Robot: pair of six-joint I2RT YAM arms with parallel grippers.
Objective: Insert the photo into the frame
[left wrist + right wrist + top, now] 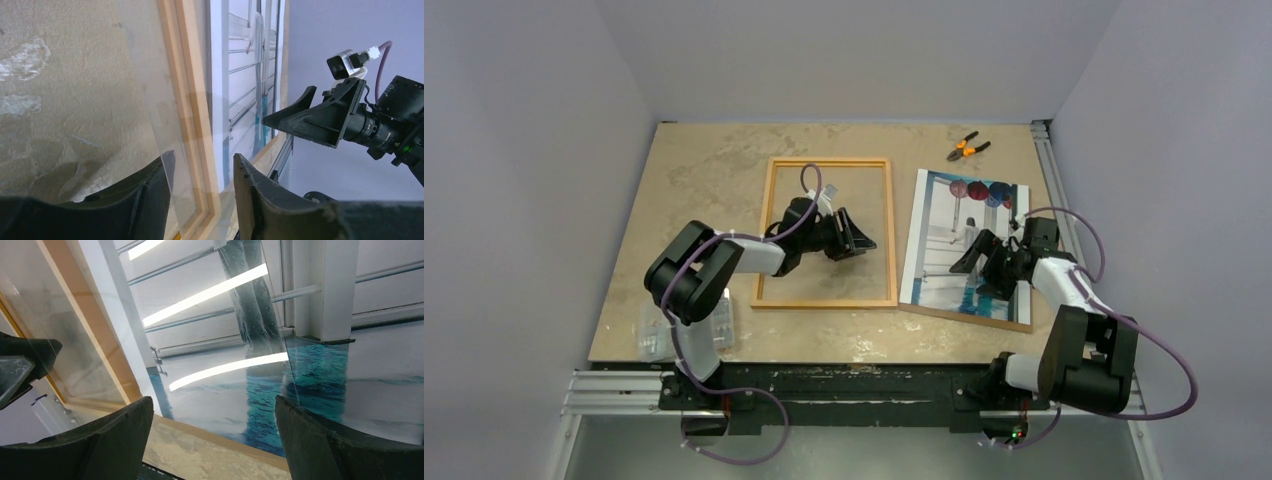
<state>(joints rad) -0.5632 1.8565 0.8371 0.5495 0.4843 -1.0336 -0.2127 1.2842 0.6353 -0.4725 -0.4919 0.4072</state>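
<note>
The frame (770, 230), thin and orange-edged, lies flat in the middle of the table. My left gripper (856, 240) sits low inside it, by the right rail. In the left wrist view that pale wood rail (192, 100) and the edge of a clear pane (150, 100) run between the jaws of the left gripper (202, 160), which stand apart with no contact showing. The photo (944, 250) lies right of the frame on a brown backing board (969, 318). My right gripper (980, 272) hovers open over the photo's near part. In the right wrist view the glossy photo (225, 340) fills the space between its jaws.
Orange-handled pliers (967, 147) lie at the far right of the table. A clear plastic item (656, 335) sits at the near left corner. An aluminium rail (1052, 190) runs along the table's right edge. Grey walls close in on three sides.
</note>
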